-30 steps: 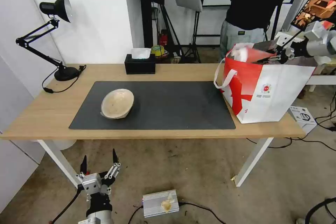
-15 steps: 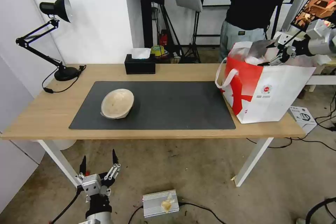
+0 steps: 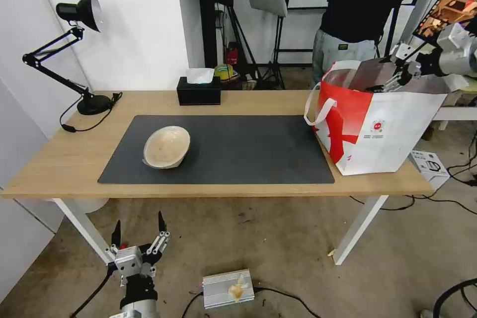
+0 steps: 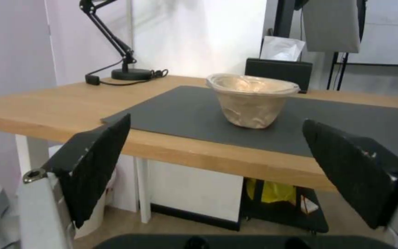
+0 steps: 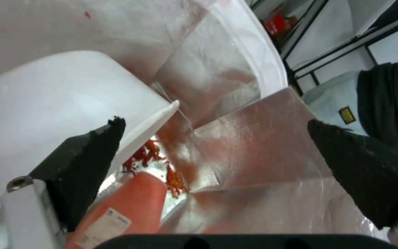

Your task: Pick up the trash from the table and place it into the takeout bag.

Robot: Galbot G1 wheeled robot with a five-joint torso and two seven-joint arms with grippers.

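The left gripper (image 3: 139,232) is held before the robot, in front of the tabletop's (image 3: 74,159) near edge and slightly above its height, fingers (image 4: 95,162) spread wide and pointing forward; the right gripper (image 3: 392,70) reaches from the right, raised high, fingers (image 5: 84,166) parted, holding nothing.

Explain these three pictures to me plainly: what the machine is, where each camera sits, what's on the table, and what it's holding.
This is a wheeled robot with two arms. One picture looks down from its head; the other two come from cameras on its wrists. On the table sit a dark mat, a beige lidded bowl, a black tissue box, a desk lamp and the takeout bag. The left gripper is open in front of the table edge, slightly above tabletop height, holding nothing. The right gripper is open over the bag's mouth, empty; its camera shows a white bowl and a red cup inside.
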